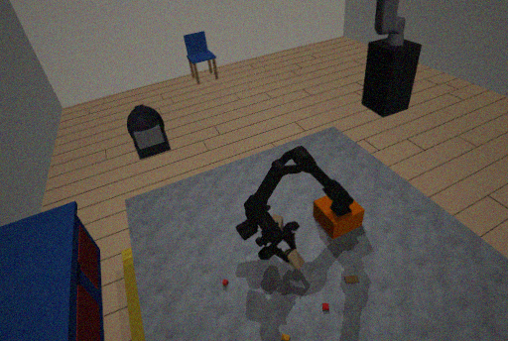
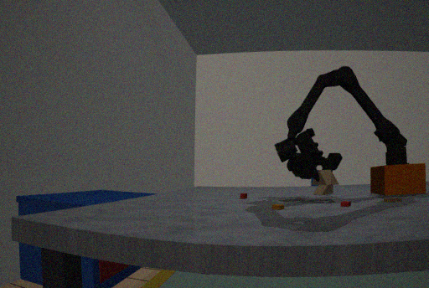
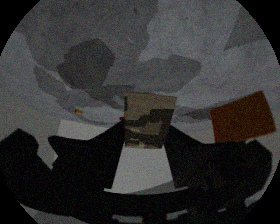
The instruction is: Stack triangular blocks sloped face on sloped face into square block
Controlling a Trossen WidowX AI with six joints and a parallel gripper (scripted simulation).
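With our pincer (image 1: 291, 252) (image 2: 323, 170) (image 3: 144, 123) partly open, clamped on one triangular block (image 1: 296, 260) (image 2: 328, 177) (image 3: 150, 106) above the worktop (image 1: 198, 218) (image 2: 188, 226) (image 3: 181, 30), we're likely at the carrying step; next we should turn its slope to match the other triangular block (image 1: 278, 220) (image 2: 323, 189), partly hidden.

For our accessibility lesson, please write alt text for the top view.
A black robot arm on an orange box grips a tan block above a grey table; a blue chair stands beyond.
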